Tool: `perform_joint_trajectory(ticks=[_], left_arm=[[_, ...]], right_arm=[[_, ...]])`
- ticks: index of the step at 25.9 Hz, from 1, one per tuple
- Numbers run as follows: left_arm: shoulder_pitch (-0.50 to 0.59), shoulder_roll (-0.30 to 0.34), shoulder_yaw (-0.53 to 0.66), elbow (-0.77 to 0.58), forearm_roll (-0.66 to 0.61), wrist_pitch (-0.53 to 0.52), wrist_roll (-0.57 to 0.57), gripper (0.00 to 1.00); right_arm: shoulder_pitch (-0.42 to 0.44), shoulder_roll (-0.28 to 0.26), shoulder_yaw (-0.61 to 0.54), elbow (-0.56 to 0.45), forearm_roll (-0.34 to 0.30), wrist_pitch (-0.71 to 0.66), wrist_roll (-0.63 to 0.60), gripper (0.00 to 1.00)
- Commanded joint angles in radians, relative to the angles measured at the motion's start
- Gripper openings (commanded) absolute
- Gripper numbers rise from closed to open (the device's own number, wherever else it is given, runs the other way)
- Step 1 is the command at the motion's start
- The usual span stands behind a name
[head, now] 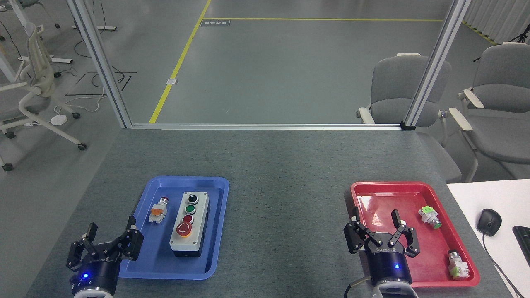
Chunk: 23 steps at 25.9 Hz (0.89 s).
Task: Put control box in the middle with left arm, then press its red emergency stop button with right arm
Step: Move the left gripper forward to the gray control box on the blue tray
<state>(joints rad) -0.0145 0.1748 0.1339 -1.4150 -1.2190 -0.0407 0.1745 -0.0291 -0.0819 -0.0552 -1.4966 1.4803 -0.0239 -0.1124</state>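
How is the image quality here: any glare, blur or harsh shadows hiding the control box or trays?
Head view: sharp and evenly lit, with soft shadows only. The control box and its red emergency stop button read clearly in the blue tray. Glare shows on the red tray floor. Straight frame posts lean outward, suggesting wide-angle distortion.

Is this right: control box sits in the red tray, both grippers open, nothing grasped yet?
Wrong on the tray. In the head view the control box sits in the blue tray, not the red tray, which holds two small switch parts. The rest holds: left gripper and right gripper are open, holding nothing.
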Motion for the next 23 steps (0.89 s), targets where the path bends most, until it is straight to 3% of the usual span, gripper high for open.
perform_joint_trajectory(ticks=[1,10,15,18,23], left_arm=[[0.015,0.003,0.004,-0.019,0.001,0.002,0.01,0.99],[0.061,-0.008,0.007,-0.102,0.006,-0.001,0.014,0.99],[0.189,-0.002,-0.003,-0.206,-0.007,-0.031,0.013,0.99],[0.278,-0.012,-0.08,-0.277,-0.03,-0.048,0.016,0.99],[0.226,-0.09,-0.215,-0.196,-0.18,0.028,0.011,0.99]], right_arm=[[0.0,-0.001,0.0,-0.001,0.0,-0.001,0.0,0.98],[0.0,-0.001,0.002,0.001,0.0,-0.001,0.002,0.98],[0.0,-0.001,0.002,0.001,0.0,-0.001,0.002,0.98],[0.0,-0.001,0.002,0.001,0.0,-0.001,0.0,0.98],[0.0,-0.001,0.002,0.001,0.0,-0.001,-0.001,0.98]])
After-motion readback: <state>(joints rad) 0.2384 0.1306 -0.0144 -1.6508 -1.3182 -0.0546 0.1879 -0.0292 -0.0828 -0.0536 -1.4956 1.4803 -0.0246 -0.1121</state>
